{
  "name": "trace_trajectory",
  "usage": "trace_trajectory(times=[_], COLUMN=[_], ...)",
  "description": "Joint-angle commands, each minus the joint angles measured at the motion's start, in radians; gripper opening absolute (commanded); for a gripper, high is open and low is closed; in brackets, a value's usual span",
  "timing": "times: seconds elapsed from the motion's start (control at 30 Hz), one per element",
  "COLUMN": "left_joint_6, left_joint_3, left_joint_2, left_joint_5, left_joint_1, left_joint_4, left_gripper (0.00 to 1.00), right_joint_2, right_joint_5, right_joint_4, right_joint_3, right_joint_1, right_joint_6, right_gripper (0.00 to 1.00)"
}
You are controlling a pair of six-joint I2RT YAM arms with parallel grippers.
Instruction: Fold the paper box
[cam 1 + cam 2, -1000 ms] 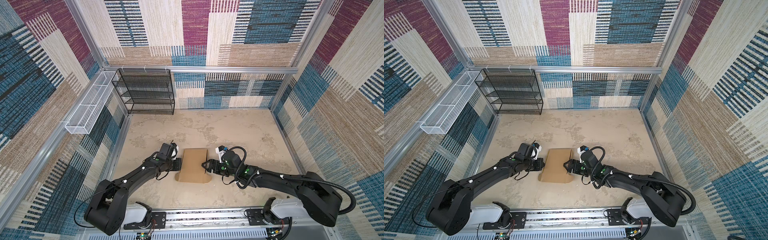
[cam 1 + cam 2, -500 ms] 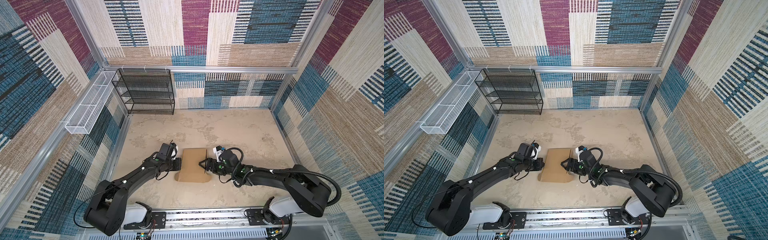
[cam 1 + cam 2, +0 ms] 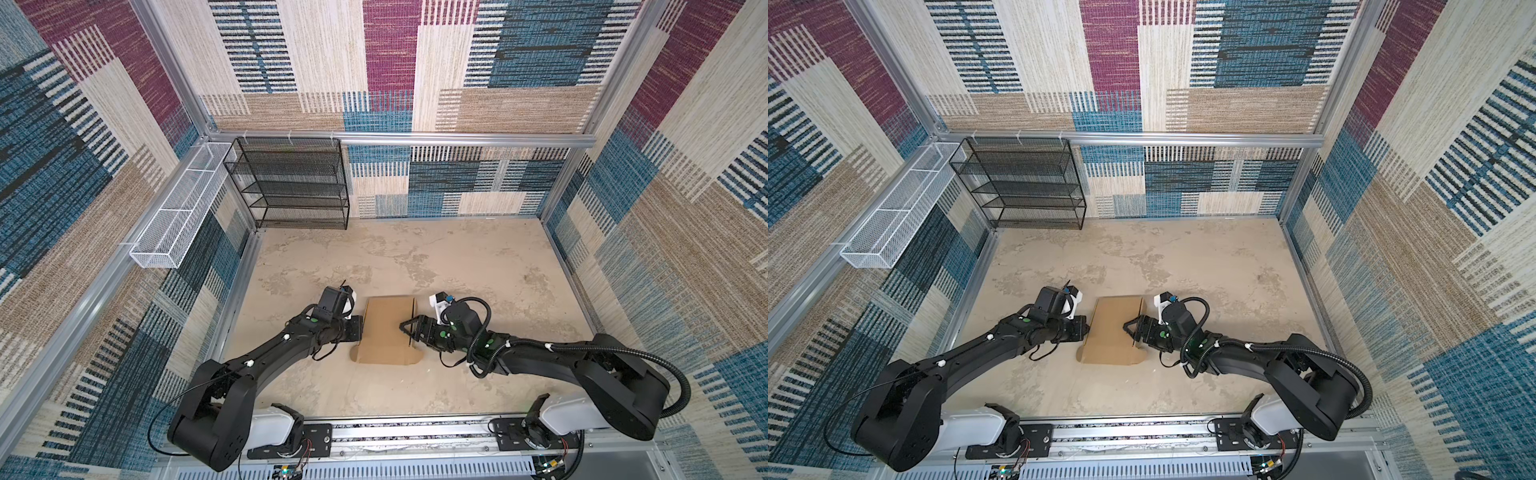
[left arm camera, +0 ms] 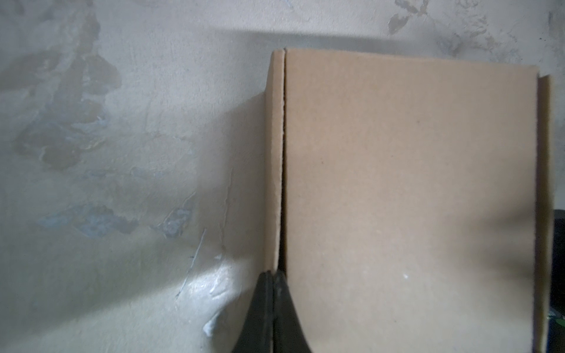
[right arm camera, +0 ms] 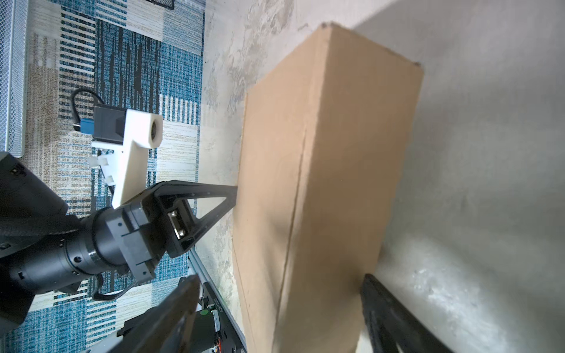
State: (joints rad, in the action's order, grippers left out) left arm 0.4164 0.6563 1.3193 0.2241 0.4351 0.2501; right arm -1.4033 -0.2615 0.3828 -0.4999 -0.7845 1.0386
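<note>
**Left gripper** (image 4: 272,276): its fingers are pressing together and most likely pinching the thin cardboard of the box's left wall. The tip is meeting the paper box (image 3: 386,328) at the seam where the lid lies against the left wall.

**Right gripper** (image 3: 404,329): its jaws are standing spread wide. In the right wrist view the box's right wall is sitting between the two fingers (image 5: 182,307). You cannot tell whether either finger is touching the cardboard.

**Box:** it is resting flat in the front half of the table (image 3: 478,266), between the two grippers, with its lid down. A dark gap is running along the lid's right edge, and a rounded tab (image 3: 417,359) is poking out at each near corner.

**Handling (a judgement):**
- You are probably dealing with a light sheet that is stiff across each panel but hinges readily at its creases.
- It is likely to skate over the smooth tabletop when pushed from one side only, so you are needing one gripper as a brace while the other works.
- Take hold at a wall or close to a crease. The open middle of the lid may dent, and a hard pinch may crush a cut edge.

**Surroundings:** both arms are reaching in from the front. The black wire rack (image 3: 291,183) and the white mesh basket (image 3: 174,216) are standing well apart from the box, at the back left.
</note>
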Motion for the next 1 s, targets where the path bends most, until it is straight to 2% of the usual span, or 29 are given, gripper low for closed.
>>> trace_trajectory(times=[0.0,0.47,0.97], left_joint_6=[0.004,0.005,0.009], left_joint_3=[-0.003,-0.013,-0.008], left_joint_2=[-0.006,-0.014,-0.012], left_joint_5=[0.023,0.020,0.035], left_joint_1=[-0.001,0.001,0.000], left_joint_4=[-0.005,-0.005,-0.009], left_gripper=[0.03,0.02,0.01], right_joint_2=[0.015,0.006,-0.172], right_joint_5=[0.020,0.022,-0.076], right_joint_4=[-0.007,0.006,0.273], right_joint_3=[0.009,0.026,0.000], right_joint_1=[-0.001,0.005,0.010], right_joint_6=[0.006,0.014,0.069], right_gripper=[0.84,0.85,0.85])
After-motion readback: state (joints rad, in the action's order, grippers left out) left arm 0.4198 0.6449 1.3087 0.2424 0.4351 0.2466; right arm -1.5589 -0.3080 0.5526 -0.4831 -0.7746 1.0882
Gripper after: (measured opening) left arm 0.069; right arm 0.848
